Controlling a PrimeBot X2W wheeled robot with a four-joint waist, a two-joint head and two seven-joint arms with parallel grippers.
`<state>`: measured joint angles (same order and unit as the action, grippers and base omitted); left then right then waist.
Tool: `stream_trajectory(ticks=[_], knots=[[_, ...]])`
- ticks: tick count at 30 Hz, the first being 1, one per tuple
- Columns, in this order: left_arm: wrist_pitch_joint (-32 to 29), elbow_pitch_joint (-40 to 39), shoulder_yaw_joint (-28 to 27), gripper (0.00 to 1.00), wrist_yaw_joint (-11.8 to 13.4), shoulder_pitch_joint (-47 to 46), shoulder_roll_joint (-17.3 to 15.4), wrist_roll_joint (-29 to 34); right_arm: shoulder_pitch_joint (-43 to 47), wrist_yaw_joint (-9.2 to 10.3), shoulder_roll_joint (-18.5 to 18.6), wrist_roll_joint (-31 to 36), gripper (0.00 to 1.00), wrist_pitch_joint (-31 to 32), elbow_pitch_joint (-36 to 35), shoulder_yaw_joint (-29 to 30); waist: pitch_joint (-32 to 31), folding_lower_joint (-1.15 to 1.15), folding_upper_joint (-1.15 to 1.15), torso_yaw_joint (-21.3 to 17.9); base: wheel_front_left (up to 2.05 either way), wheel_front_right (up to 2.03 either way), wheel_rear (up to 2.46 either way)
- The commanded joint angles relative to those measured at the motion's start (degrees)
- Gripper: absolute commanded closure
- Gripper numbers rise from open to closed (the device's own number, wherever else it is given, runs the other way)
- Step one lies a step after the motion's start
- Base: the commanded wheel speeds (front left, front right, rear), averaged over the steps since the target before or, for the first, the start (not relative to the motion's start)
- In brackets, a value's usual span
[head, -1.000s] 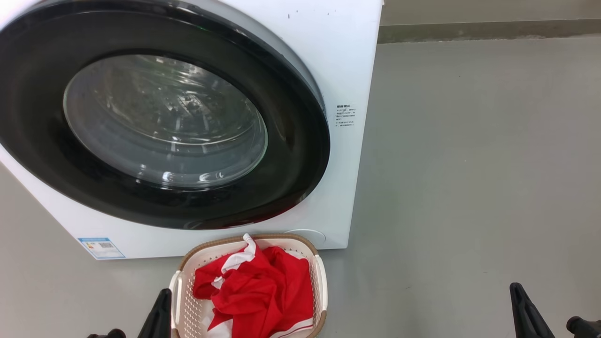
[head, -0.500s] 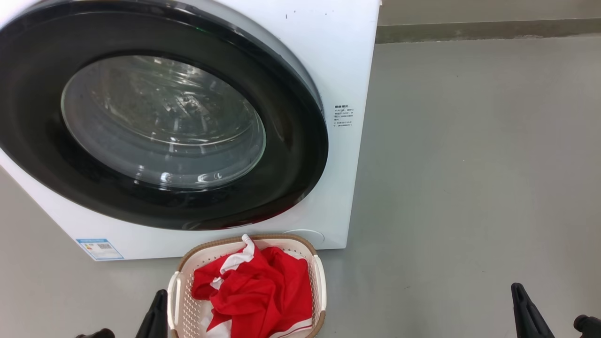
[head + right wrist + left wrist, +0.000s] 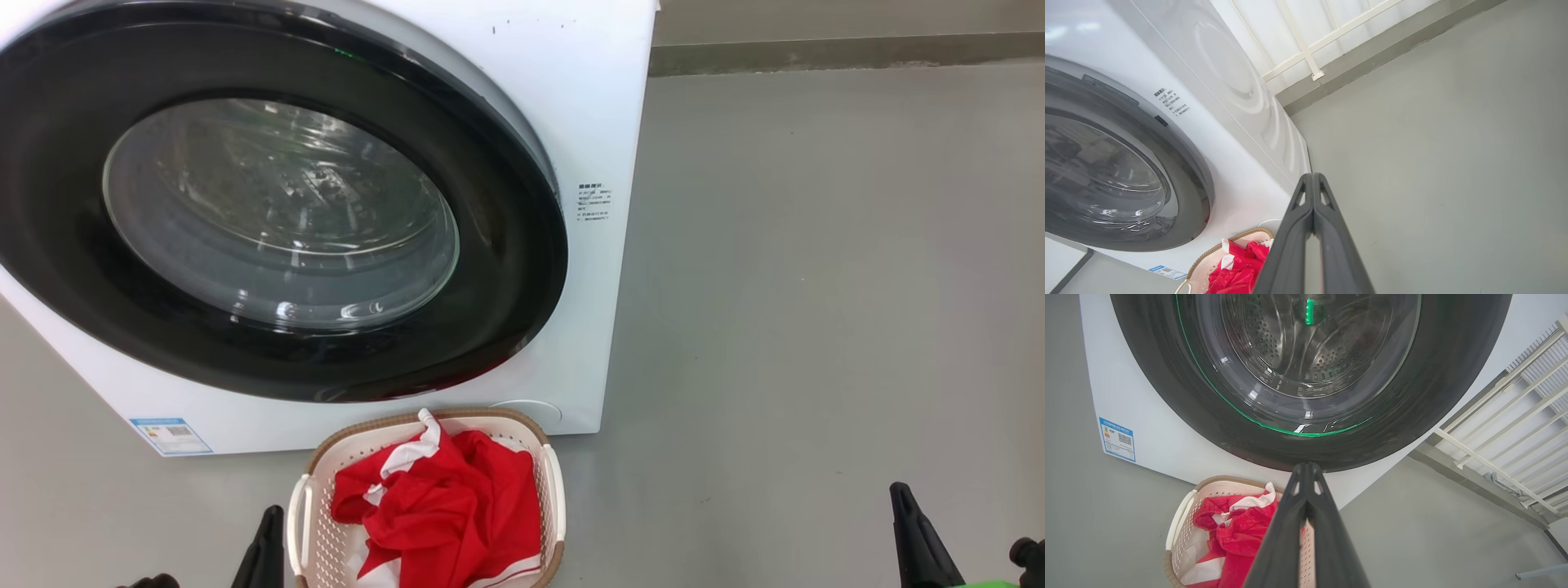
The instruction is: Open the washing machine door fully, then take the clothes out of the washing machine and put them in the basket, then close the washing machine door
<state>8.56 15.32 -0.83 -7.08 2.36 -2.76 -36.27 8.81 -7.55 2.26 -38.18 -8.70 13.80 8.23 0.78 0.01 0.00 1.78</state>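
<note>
Over the last second the whole head view has drifted slightly to the left. The machine, its sticker and the basket have shifted together, so the camera turned and nothing on the floor moved. The washing machine door has stayed flat against the front of the washing machine throughout. The right wrist view also shows its black rim lying flush, so I judge it shut. The left fingers have sunk a little toward the bottom edge, just left of the basket. They are pressed tight together and hold nothing, as the left wrist view confirms.

All three steps look done: the clothes are out, the load is in the basket and the door is closed. Both arms seem to be settling at rest.

The drum, seen through the glass, shows bare perforated steel with no red cloth visible in it. The basket stands on the grey floor, close in front of the machine's lower right corner. The clothes lie crumpled inside it in a red heap with white panels, one white end poking above the far rim.

Far right, well apart from the basket, the right fingers are likewise clamped shut and empty, hanging over bare floor.
</note>
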Motion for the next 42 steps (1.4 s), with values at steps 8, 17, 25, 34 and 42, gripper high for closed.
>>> stream_trajectory(ticks=[8, 17, 25, 34, 42], knots=[[-1.6, -1.2, -1.5, 1.0, -0.1, -2.8, -0.4, -5.6, -3.9, 0.02, 0.8, -5.6, 1.0, 1.4, -1.1, -0.6, -0.1, 0.0, 0.0, -0.2, 0.0, 0.0, 0.0], [-3.0, -1.2, -2.0, 1.0, -0.2, -3.5, -0.4, -11.1, -5.2, 0.03, 0.8, -10.9, 1.0, 2.9, -0.9, -0.7, -0.1, 0.0, 0.0, -0.3, 0.0, 0.0, 0.0], [-4.4, -1.2, -2.4, 1.0, -0.2, -4.0, -0.4, -16.0, -6.2, 0.03, 0.7, -15.6, 1.0, 4.2, -0.8, -0.8, -0.2, 0.0, 0.0, -0.5, 0.0, 0.0, 0.0], [-6.0, -1.2, -2.9, 1.0, -0.2, -4.7, -0.3, -22.1, -7.6, 0.04, 0.7, -21.5, 1.0, 5.9, -0.7, -0.9, -0.2, -0.01, 0.0, -0.7, 0.0, 0.0, 0.0], [-7.2, -1.2, -3.3, 1.0, -0.3, -5.2, -0.3, -26.4, -8.5, 0.04, 0.7, -25.6, 1.0, 7.1, -0.5, -1.0, -0.3, -0.01, 0.0, -0.8, 0.0, 0.0, 0.0]])
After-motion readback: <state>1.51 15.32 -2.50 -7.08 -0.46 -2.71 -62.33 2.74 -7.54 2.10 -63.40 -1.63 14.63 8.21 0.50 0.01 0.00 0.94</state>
